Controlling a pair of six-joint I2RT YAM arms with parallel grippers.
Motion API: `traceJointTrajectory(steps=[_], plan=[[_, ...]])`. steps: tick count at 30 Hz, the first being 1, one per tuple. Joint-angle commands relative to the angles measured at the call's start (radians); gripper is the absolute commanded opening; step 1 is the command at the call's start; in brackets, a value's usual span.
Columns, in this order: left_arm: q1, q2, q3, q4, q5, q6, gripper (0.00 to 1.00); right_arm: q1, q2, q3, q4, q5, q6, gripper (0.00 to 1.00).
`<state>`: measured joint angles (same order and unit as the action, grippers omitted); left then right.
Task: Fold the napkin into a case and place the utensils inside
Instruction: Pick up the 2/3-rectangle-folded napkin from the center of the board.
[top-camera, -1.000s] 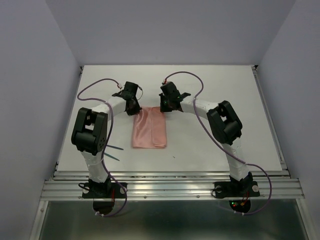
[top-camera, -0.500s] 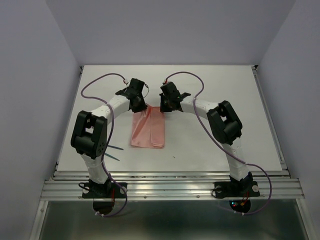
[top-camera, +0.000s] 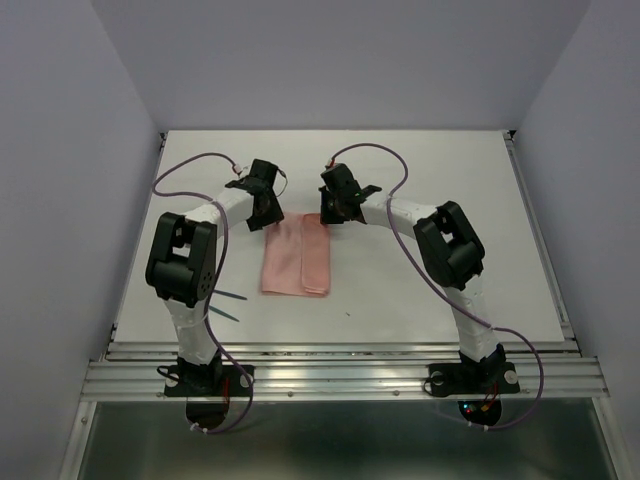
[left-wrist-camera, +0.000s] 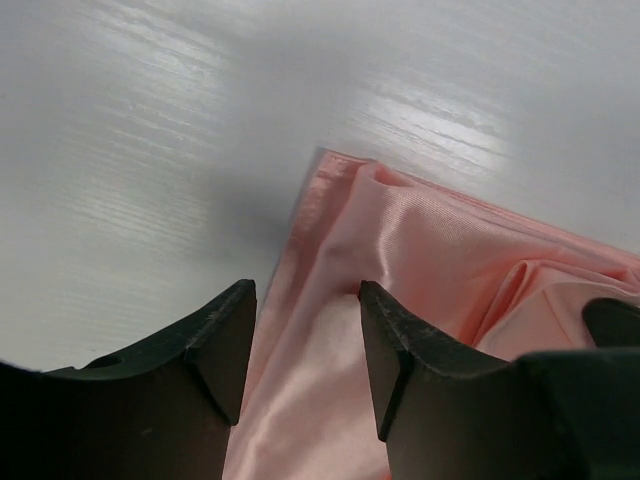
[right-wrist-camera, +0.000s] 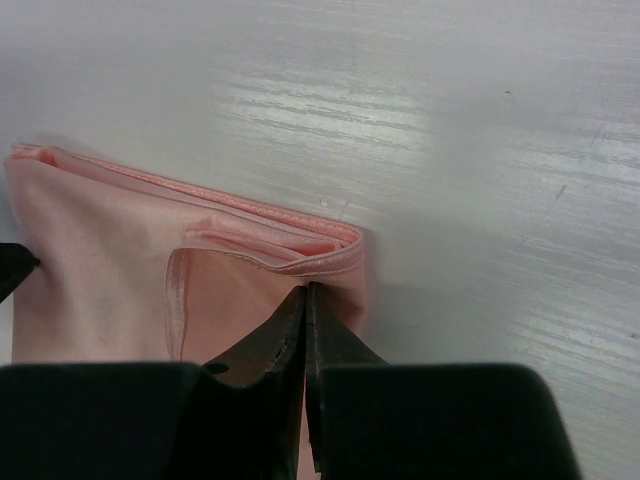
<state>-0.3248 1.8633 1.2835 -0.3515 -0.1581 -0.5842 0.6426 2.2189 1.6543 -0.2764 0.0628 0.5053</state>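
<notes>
A white tabletop (top-camera: 430, 180) enclosed by pale walls carried a salmon-pink napkin (top-camera: 297, 258), folded into a narrow layered rectangle. At the napkin's far left corner, the left arm (top-camera: 222, 210) had its jaws open, with the cloth's left edge showing in the gap between them. At the napkin's far right corner, the right arm (top-camera: 400, 212) had its jaws closed on a fold of the cloth. Teal utensils (top-camera: 232, 296) lay left of the napkin's near edge, partly hidden behind the left arm.
</notes>
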Motion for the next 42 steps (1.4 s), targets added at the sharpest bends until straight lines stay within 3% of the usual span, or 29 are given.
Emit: traceJointTrajectory(steps=[1, 7, 11, 14, 17, 21, 42], plan=[[0.001, 0.039, 0.025, 0.014, -0.017, 0.015, 0.56, 0.006, -0.022, -0.005, -0.069, 0.003, -0.001, 0.06], [0.001, 0.095, 0.028, 0.025, -0.006, 0.024, 0.52, 0.006, -0.019, -0.001, -0.070, 0.002, 0.001, 0.06], [0.000, 0.126, 0.022, 0.026, -0.003, 0.018, 0.41, 0.006, -0.018, -0.002, -0.070, 0.003, 0.001, 0.06], [0.001, 0.138, 0.007, 0.034, 0.009, 0.012, 0.26, 0.006, -0.019, -0.005, -0.070, 0.005, 0.001, 0.06], [0.000, 0.139, -0.007, 0.036, 0.011, 0.009, 0.20, 0.006, -0.021, -0.005, -0.070, 0.005, 0.001, 0.06], [0.000, 0.108, -0.007, 0.028, -0.001, 0.001, 0.00, 0.006, -0.018, -0.004, -0.070, 0.003, 0.001, 0.06], [-0.094, -0.038, 0.097, -0.060, 0.028, -0.019, 0.00, 0.006, -0.011, 0.021, -0.089, 0.003, 0.036, 0.06]])
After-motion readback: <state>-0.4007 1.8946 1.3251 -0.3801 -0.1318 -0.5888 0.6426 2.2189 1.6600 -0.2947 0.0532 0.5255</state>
